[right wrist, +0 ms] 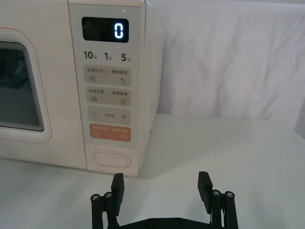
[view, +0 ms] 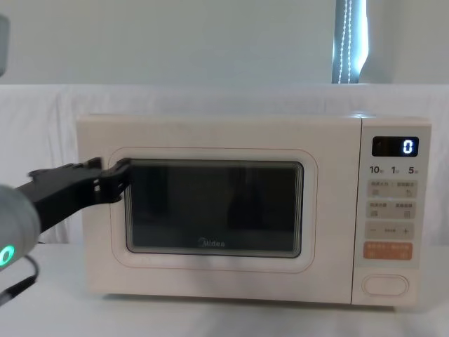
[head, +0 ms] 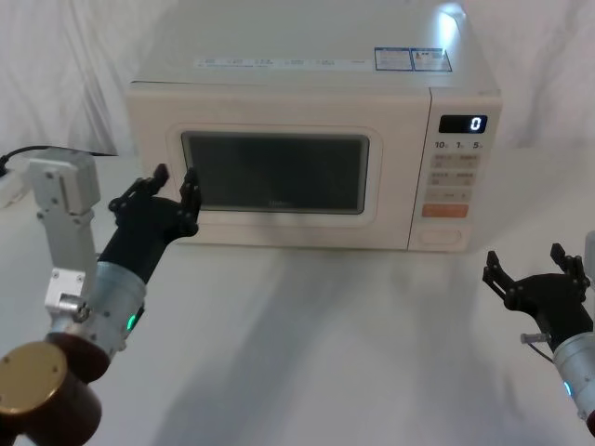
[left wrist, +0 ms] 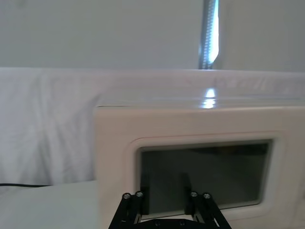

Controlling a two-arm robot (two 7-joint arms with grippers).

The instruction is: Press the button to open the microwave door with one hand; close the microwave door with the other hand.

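Left gripper (head: 177,181) is up against the left end of the microwave door (head: 279,172), fingers spread apart with nothing between them, tips right at the frame beside the dark glass; can't tell for sure if they're actually touching. From the chest view the gripper (view: 112,175) comes in from the left at about the top corner of the window. Right gripper (head: 535,269) sits low on the right, well apart from the microwave (head: 311,102), also wide open and holding nothing, with a good stretch of bare white desk (head: 325,344) between it and the front. Door looks shut, flush with the cream body. The button (right wrist: 111,159) is at the very bottom of the control strip, a smooth rounded oblong with a raised rim, just under the orange key (right wrist: 109,132). The display (right wrist: 105,30) glows a blue 0. Microwave is boxy with soft corners and a slightly glossy top, white cloth (head: 56,74) draped behind it.
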